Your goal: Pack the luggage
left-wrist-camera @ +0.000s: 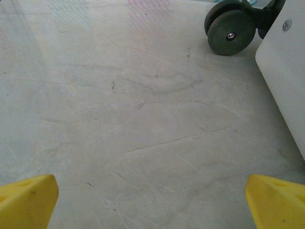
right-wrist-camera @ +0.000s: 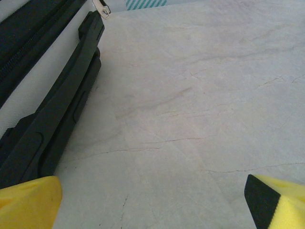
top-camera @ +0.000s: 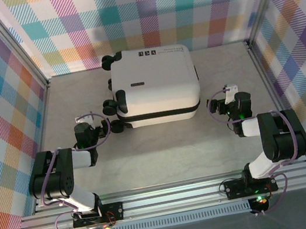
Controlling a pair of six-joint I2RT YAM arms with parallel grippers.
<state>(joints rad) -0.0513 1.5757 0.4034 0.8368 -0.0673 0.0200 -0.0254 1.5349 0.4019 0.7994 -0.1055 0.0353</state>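
The luggage [top-camera: 155,84] is a white hard-shell suitcase lying flat and closed at the table's far middle, black wheels on its left side, black zipper band along its near edge. My left gripper [top-camera: 87,128] sits just left of its near-left wheels and stands open, yellow fingertips [left-wrist-camera: 26,198] wide apart over bare table; a wheel [left-wrist-camera: 231,32] and white shell corner [left-wrist-camera: 286,71] show in the left wrist view. My right gripper [top-camera: 226,101] is just right of the case, open and empty, with the black side handle [right-wrist-camera: 62,109] at the left of the right wrist view.
The grey table [top-camera: 166,153] is walled by plaid panels on three sides, with metal frame posts [top-camera: 252,37] at the back corners. An aluminium rail [top-camera: 173,197] carrying both arm bases runs along the near edge. Bare table lies between the two arms.
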